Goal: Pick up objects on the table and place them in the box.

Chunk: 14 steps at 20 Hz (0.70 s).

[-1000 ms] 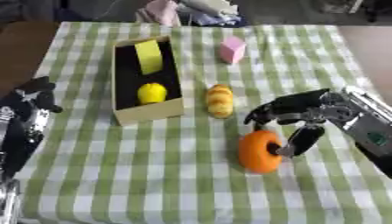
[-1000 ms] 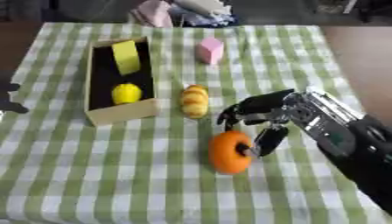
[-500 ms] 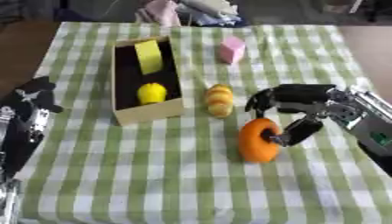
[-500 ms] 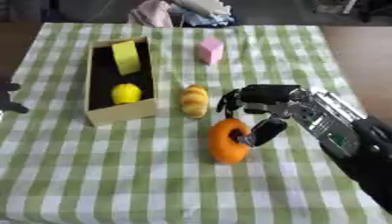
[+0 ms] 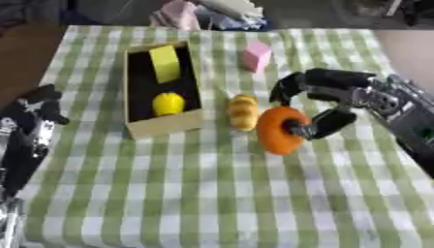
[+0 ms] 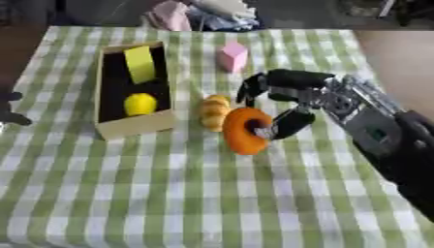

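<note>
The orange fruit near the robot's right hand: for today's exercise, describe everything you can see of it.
The orange fruit is a round, ball-shaped thing, plain bright orange with a smooth matt look. It is held in the right hand, whose thumb presses against its side while the fingers curl over its top. It sits over the checked tablecloth, right of the yellowish bread-like piece, close beside it; whether they touch is unclear.
</note>
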Tool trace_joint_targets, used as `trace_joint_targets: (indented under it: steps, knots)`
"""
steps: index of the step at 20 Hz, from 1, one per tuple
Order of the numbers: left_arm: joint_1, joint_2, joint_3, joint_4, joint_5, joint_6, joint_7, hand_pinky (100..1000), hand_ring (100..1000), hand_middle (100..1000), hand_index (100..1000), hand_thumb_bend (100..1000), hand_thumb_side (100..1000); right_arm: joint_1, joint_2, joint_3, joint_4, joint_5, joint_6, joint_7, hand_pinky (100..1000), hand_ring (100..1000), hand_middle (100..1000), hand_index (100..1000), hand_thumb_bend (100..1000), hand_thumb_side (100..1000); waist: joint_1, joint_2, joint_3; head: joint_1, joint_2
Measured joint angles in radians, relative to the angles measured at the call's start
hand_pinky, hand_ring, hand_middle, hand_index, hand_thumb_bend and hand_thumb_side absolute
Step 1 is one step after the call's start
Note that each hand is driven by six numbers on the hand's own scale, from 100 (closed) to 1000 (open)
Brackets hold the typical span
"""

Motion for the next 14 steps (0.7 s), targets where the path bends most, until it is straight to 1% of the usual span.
trace_joint_targets:
  steps: [3,7,10,14]
  knots:
    - [0.0,0.0,0.0,0.001,0.0,0.002,0.003,751,568,737,857,297,805,-0.08,0.019,-0.004,0.017,0.004,0.017,0.028,835,788,769,354,100,226,-0.001,-0.004,0.003,0.0,0.0]
    - [-0.001,0.0,0.0,0.001,0.004,0.012,0.032,749,569,739,856,297,792,-0.192,0.064,-0.014,0.089,0.042,0.026,0.052,843,795,777,359,100,233,-0.001,-0.005,0.014,-0.001,0.0]
    - [-0.004,0.0,0.0,0.001,0.011,0.018,0.057,749,569,738,855,298,790,-0.265,0.119,-0.03,0.184,0.105,0.023,0.056,849,800,782,362,100,237,-0.001,-0.005,0.025,-0.003,-0.001]
    - [-0.013,0.0,0.0,0.0,0.019,0.018,0.069,748,568,737,854,300,785,-0.333,0.212,-0.066,0.324,0.228,0.001,0.034,856,808,789,375,100,237,-0.001,-0.005,0.048,-0.02,-0.009]
